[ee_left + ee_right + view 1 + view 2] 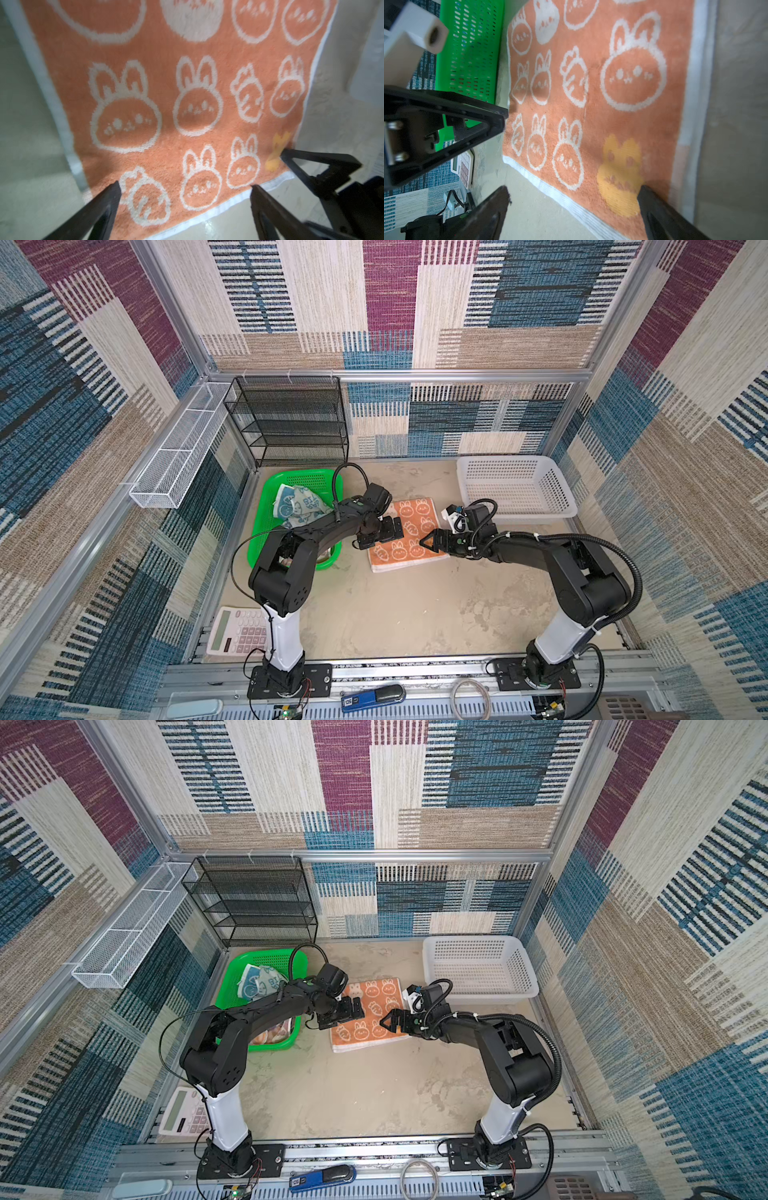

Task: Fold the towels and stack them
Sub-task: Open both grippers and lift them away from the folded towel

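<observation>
Hovering over the orange towel (pixel 409 531), lying flat just beside the green basket (pixel 258 526), with left gripper (pixel 185 186) and right gripper (pixel 574 188) both spread wide, holding nothing. Advisably pinching both corners of one hem together, lifting evenly, landing edge on edge.

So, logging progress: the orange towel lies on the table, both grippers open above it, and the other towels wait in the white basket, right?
No: the other towels wait in the green basket, as both top views show. The rest is right.
</observation>
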`<state>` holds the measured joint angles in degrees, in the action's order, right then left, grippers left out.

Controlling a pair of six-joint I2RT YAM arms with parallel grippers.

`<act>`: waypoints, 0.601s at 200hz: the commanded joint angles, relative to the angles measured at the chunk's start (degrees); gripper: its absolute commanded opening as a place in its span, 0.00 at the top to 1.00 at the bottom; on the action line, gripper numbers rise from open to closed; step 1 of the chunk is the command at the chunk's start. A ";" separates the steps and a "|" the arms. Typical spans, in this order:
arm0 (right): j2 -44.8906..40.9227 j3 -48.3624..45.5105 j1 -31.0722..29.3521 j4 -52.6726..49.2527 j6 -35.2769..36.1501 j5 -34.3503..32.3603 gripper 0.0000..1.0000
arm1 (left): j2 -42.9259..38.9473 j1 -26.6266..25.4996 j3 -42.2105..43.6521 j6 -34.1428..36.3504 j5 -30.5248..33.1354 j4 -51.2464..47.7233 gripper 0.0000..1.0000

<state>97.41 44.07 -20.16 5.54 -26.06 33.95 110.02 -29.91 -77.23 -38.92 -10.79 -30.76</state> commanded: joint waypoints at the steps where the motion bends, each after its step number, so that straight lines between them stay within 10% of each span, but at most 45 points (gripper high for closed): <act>1: -1.63 -4.25 -0.31 -1.30 -1.61 -0.92 0.01 | 0.31 -0.53 2.13 -1.24 -1.04 0.32 0.00; 64: -13.05 -0.08 -0.88 -11.96 1.74 -5.43 0.01 | -10.37 -3.39 3.87 2.88 8.22 0.76 0.00; 120: 4.04 24.55 2.99 -16.12 3.77 -7.26 0.01 | 5.65 2.10 -19.24 3.04 3.26 -8.48 0.00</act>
<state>95.07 62.00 -18.11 -8.23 -22.87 27.70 109.80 -30.33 -90.26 -35.59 -4.91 -34.11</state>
